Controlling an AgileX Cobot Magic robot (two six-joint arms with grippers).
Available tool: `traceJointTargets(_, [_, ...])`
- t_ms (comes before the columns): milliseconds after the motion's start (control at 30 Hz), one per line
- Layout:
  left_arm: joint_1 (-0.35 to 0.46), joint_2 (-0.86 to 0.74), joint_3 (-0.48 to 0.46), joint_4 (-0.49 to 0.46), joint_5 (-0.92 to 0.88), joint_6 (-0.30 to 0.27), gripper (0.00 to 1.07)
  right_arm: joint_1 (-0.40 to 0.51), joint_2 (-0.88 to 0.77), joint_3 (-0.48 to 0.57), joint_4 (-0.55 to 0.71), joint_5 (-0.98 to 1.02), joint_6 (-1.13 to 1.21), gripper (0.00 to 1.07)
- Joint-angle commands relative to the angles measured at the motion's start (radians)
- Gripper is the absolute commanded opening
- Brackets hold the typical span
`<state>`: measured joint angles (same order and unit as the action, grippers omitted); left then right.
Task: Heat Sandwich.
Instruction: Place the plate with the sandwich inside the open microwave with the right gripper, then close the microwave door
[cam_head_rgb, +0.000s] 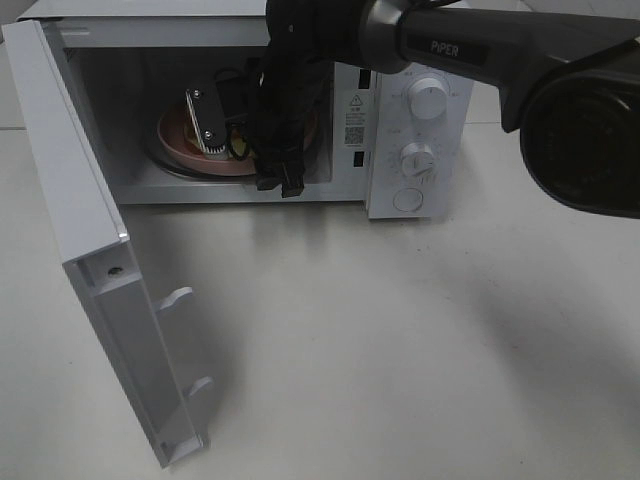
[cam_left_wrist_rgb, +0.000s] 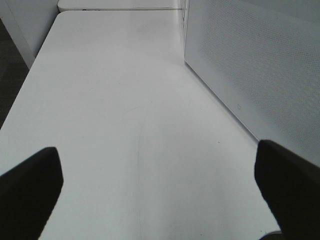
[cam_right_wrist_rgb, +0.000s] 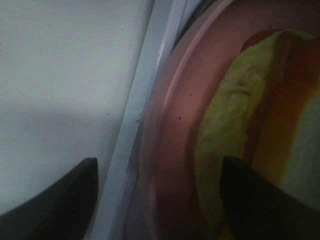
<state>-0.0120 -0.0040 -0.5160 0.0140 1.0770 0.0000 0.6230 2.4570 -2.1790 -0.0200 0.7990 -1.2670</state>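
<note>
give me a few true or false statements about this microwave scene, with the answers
1. The microwave door stands open. True.
2. The pink plate sits on top of the microwave. False: it is inside it.
3. The sandwich lies on the pink plate. True.
4. The left pincer holds the sandwich. False: it is open above the bare table and holds nothing.
5. The right pincer is shut. False: its jaws stand apart over the plate's rim.
</note>
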Motion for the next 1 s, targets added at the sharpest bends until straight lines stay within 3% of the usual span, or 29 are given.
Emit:
traceJointTargets(33, [0.002, -0.019, 0.000, 0.002, -0.010, 0.000, 1.00, -0.003, -0.021, 0.020, 0.012, 0.001, 0.047, 0.73])
traceJointTargets(600, [0.002, -0.019, 0.000, 0.002, -0.010, 0.000, 1.00, -0.005, -0.123, 0.193, -0.003, -0.114, 0.158, 0.73])
traceJointTargets(1000, [0.002, -0.019, 0.000, 0.002, -0.010, 0.000, 1.00, -0.005, -0.265, 0.420, -0.003, -0.234, 0.169, 0.73])
